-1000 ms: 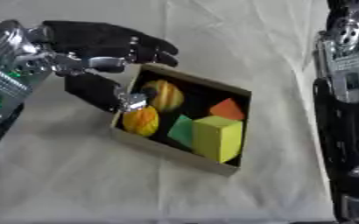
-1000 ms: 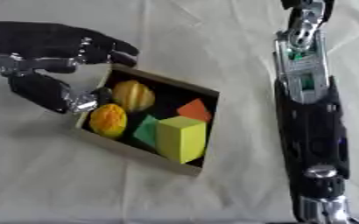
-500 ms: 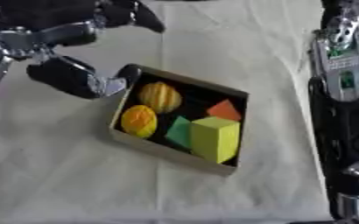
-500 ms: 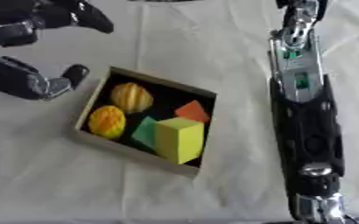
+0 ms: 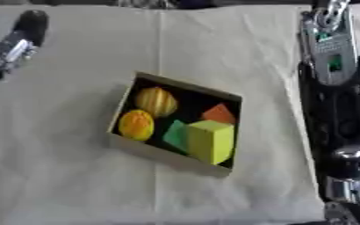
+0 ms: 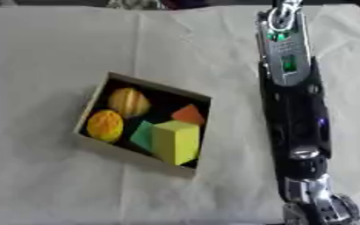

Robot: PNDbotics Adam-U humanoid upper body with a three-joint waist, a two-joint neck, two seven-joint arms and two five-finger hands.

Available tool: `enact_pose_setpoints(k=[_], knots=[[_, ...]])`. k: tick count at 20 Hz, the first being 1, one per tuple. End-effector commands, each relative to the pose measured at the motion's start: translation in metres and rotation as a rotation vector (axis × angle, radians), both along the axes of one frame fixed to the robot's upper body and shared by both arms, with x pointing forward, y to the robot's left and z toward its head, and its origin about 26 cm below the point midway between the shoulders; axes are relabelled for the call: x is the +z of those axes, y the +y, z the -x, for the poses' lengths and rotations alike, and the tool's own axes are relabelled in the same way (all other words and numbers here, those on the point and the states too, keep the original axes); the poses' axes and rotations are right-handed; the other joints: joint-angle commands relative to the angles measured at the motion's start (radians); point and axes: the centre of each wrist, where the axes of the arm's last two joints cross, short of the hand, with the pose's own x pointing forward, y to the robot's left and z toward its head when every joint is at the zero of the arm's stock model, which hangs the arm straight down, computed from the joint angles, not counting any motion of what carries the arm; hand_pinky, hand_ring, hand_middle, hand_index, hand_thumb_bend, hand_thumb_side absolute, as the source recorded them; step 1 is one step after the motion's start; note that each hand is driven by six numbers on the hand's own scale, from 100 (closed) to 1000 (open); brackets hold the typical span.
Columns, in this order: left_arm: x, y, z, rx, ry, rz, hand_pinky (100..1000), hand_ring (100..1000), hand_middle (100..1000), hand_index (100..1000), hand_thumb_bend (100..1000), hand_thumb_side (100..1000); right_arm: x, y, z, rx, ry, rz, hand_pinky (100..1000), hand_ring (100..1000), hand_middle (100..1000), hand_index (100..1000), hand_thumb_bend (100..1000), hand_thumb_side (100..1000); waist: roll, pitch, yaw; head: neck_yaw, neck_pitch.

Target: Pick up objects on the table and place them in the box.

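A: Box (image 5: 175,159) sits mid-table (image 5: 75,189), skewed, its long side running from upper left down to lower right. Inside lie an orange ball, a striped oval roll, an orange-red pyramid (image 5: 217,114), a green piece (image 5: 174,134) and a yellow block (image 5: 210,141).

B: Which robot hand is nearer?

A: The left robot hand (image 5: 14,41), at the upper-left edge, up and left of the box, well apart. Only part shows; I cannot tell its fingers' state. The right arm (image 5: 333,101) runs down the right side, its hand out of sight.

B: Anything loose to fetch?

A: None visible outside the box.
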Motion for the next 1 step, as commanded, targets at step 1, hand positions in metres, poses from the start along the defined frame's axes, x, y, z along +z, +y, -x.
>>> enact_pose_setpoints(k=[1], knots=[[-0.0096,0.0277,-0.0061,0.093,0.045,0.146,813,654,520,811,100,582,0.0198,-0.0049,0.0071,-0.025,-0.062,0.038,690,662,551,783,100,525,-0.013,-0.038,0.007,-0.013,0.004]])
